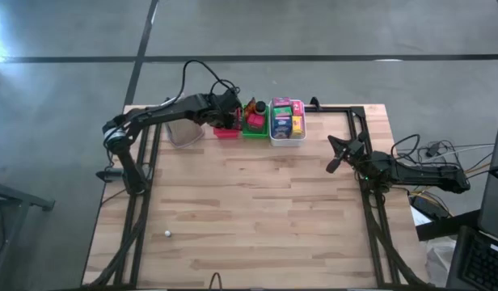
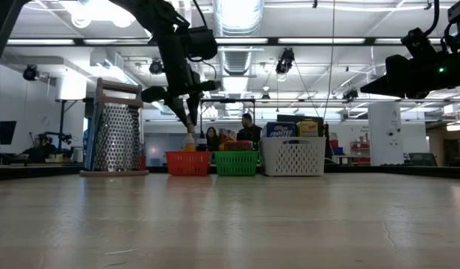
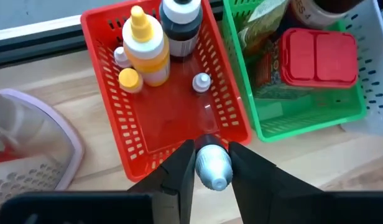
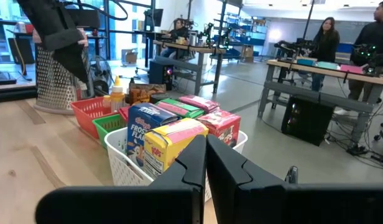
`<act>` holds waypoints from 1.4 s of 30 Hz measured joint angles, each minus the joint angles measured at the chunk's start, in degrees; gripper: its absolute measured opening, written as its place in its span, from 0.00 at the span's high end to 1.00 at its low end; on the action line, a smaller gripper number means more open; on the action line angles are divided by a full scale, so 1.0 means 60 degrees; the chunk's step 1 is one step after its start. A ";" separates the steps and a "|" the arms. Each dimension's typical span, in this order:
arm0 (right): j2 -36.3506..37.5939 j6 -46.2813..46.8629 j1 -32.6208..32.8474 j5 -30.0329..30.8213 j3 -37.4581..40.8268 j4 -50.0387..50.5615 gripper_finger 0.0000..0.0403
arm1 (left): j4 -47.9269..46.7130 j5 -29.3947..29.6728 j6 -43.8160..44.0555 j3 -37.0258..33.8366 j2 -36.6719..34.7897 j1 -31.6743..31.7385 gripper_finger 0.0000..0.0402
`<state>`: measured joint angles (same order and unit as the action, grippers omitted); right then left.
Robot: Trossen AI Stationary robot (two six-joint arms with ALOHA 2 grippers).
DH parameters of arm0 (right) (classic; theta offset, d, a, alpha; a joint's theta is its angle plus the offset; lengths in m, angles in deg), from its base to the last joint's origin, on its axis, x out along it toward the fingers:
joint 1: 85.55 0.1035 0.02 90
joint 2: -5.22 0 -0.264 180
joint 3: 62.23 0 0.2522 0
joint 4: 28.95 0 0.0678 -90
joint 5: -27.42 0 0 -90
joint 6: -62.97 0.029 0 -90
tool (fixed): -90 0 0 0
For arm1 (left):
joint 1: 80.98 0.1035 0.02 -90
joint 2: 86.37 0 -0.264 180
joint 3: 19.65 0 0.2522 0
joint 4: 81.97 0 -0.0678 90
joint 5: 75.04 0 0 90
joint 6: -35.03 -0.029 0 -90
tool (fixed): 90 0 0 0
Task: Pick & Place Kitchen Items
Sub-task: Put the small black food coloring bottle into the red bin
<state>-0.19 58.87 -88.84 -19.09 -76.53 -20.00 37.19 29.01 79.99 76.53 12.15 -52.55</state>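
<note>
My left gripper (image 3: 211,151) hangs over the red tray (image 3: 224,102), close to one of its short walls, and is shut on a tiny pale grey bottle (image 3: 214,168). In the high view it (image 1: 230,119) is at the table's far edge. A yellow bottle (image 3: 146,50), a dark white-capped bottle (image 3: 181,25) and small pale bottles (image 3: 201,81) lie in the red tray. A red packet (image 3: 317,56) sits in the green tray (image 3: 303,121). Boxes (image 1: 286,118) fill the white tray (image 1: 287,139). My right gripper (image 1: 336,158) is shut and waits right of the trays. My left gripper pinches the tiny pale grey bottle by its rounded body (image 3: 207,160) between the two fingers. The fingers (image 3: 179,168) come from above, pointing down. The bottle is lifted clear, just above the red tray's short wall (image 3: 179,146).
A metal grater (image 1: 183,130) stands left of the red tray, close to my left arm. A small white thing (image 1: 166,234) lies near the table's near-left corner. Bare wood spreads between the trays and the near edge. People sit at benches beyond the table (image 4: 325,37).
</note>
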 joint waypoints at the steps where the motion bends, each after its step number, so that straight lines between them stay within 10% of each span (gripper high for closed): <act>1: 0.0002 0.0000 -0.0004 -0.0002 0.0001 0.0000 0.98 | 0.0015 0.0000 0.0005 0.0002 -0.0004 0.0037 0.76; 42: 0.0001 0.0000 -0.0001 -0.0001 0.0001 -0.0002 0.98 | -0.0057 -0.0421 -0.2067 0.0202 0.1461 0.0601 0.76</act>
<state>-0.18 58.87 -88.84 -19.10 -76.53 -20.01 36.85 26.48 67.58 77.74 20.91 -48.95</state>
